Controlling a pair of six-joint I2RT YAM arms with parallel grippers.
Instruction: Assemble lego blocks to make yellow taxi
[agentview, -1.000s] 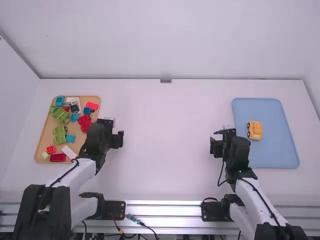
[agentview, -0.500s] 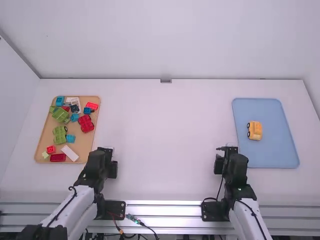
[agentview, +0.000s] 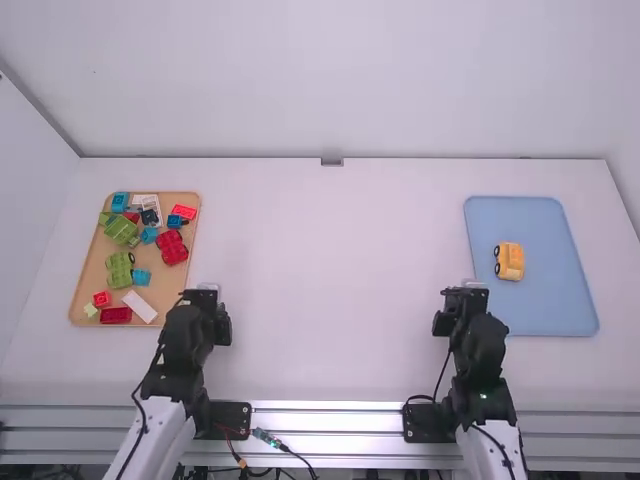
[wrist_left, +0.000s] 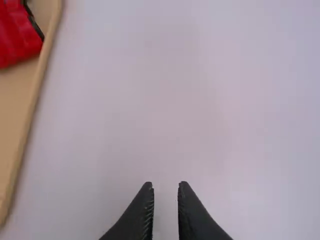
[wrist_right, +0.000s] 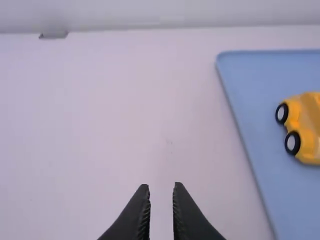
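A yellow toy car (agentview: 510, 261) with black wheels rests on the blue tray (agentview: 550, 310) at the right; the right wrist view has the same yellow car (wrist_right: 306, 125) at its edge. My left gripper (agentview: 202, 289) is over the table beside the wooden tray's near right corner, and its fingers (wrist_left: 166, 186) stand a little apart, holding nothing. Left of the blue tray's near part is my right gripper (agentview: 466, 287). A narrow gap with bare table behind it separates the right gripper's fingertips (wrist_right: 160, 187).
On the left, a wooden tray (agentview: 90, 262) carries several loose blocks: red ones (agentview: 172, 247), green ones (agentview: 119, 270), blue ones (agentview: 120, 202) and a white one (agentview: 140, 306). Between the two trays lies a wide stretch of white table (agentview: 335, 270).
Both arms have drawn back toward their bases. The left gripper came away from beside the wooden tray's middle; the right one lowered in the picture and shifted slightly right. The yellow car stayed put.
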